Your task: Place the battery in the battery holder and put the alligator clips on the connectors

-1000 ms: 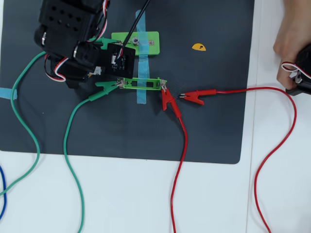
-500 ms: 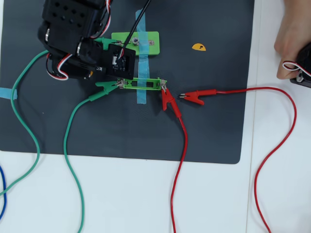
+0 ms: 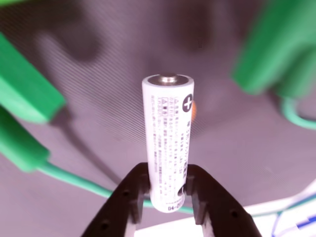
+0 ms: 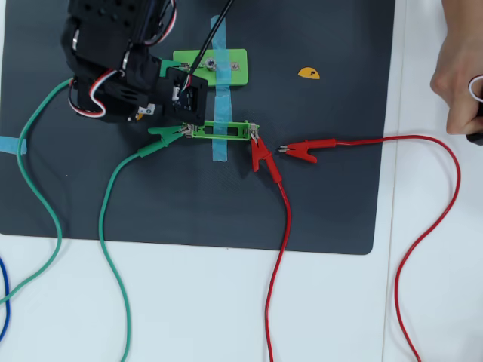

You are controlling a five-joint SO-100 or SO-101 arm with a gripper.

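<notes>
In the wrist view my gripper [image 3: 166,183] is shut on the lower part of the battery [image 3: 168,133], a white cell held upright with its plus end up, above the dark mat. In the overhead view my gripper [image 4: 189,99] hangs just above the left end of the battery holder [image 4: 219,130], and the arm hides the battery. A green alligator clip [image 4: 167,135] sits at the holder's left end. A red clip [image 4: 261,158] sits at its right end. A second red clip [image 4: 303,148] lies loose on the mat to the right.
The wider light-green block [image 4: 213,66] is taped behind the holder by a blue tape strip [image 4: 219,154]. An orange half-disc [image 4: 307,73] lies at the back right. A person's hand [image 4: 459,72] rests at the right edge. Blurred green sleeves [image 3: 24,96] flank the battery.
</notes>
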